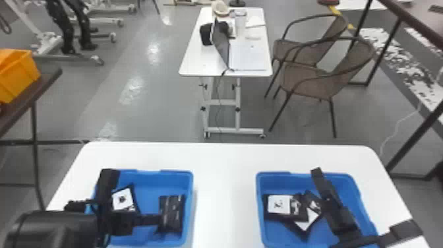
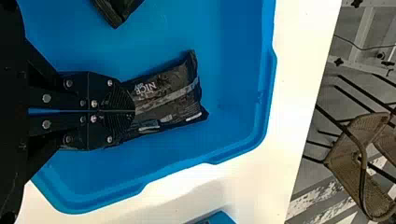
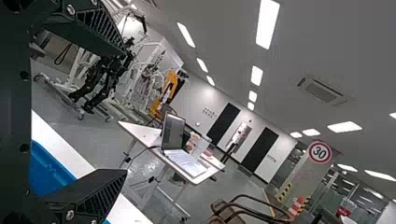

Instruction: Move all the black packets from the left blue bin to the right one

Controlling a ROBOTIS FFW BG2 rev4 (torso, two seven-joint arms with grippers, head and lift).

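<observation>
inside the left bin (image 2: 233,70) is a grey-striped black packet (image 2: 170,95).

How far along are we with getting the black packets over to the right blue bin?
Partway, it seems. Looks done: at least two black packets lie overlapping in the right blue bin. In hand: nothing yet; the left pincer is closed above another packet, inside the left blue bin. Remaining: carrying that across, plus the white-labelled packet there; the left arm may hide more.
</observation>
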